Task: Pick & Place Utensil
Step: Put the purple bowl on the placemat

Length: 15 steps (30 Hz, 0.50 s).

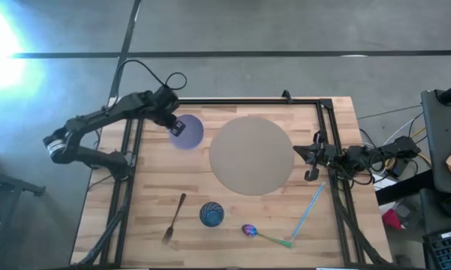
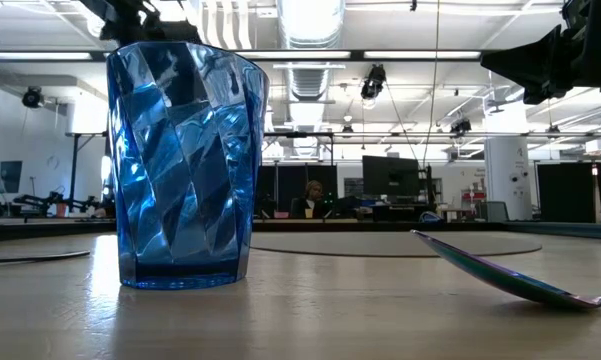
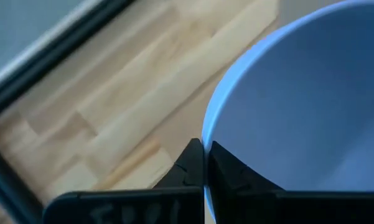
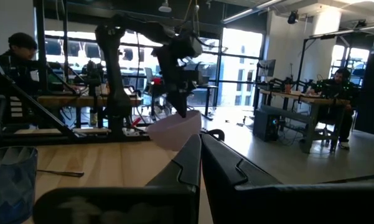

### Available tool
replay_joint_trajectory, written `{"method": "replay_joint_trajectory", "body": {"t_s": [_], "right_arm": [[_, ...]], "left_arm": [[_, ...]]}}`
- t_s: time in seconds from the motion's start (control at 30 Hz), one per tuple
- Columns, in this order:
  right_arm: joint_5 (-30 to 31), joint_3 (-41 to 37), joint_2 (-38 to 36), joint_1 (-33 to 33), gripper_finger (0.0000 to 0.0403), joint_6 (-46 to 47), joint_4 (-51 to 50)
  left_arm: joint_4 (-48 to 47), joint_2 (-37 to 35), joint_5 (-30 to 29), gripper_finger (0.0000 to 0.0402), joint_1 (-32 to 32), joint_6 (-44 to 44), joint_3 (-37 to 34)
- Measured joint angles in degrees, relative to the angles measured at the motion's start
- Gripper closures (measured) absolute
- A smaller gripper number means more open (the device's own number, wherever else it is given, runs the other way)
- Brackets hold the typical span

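Observation:
My left gripper is at the far left of the table, shut on a pale lavender bowl, which also shows in the right wrist view. My right gripper is shut and empty at the right edge, beside the round tan mat. A dark fork lies flat near the front. A spoon with an iridescent bowl and green handle lies at the front right, and also shows in the low view. A light blue stick lies next to it. My left gripper pinches the bowl's rim, one finger inside the bowl and one outside. The fingers come from above, pointing down. The bowl hangs tilted below them, lifted clear of the table.
A blue faceted cup stands upright near the front, between fork and spoon, and shows large in the low view. Black frame rails run along the table's left, far and right edges. People sit at desks in the room beyond.

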Motion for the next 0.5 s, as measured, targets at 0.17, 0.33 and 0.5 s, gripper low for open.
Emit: {"method": "replay_joint_trajectory", "body": {"t_s": [0.17,0.33,0.5], "right_arm": [[0.0,0.0,0.0,0.0,0.0394,0.0,0.0],[0.0,0.0,0.0,0.0,0.0394,0.0,0.0],[0.0,0.0,0.0,0.0,0.0394,0.0,0.0]], "left_arm": [[5.1,-2.3,-4.7,0.0401,-5.9,-3.6,-0.1],[10.2,-2.5,-9.1,0.0401,-12.2,-5.9,-0.1],[14.6,-1.0,-13.1,0.0401,-17.6,-7.5,0.0]]}}
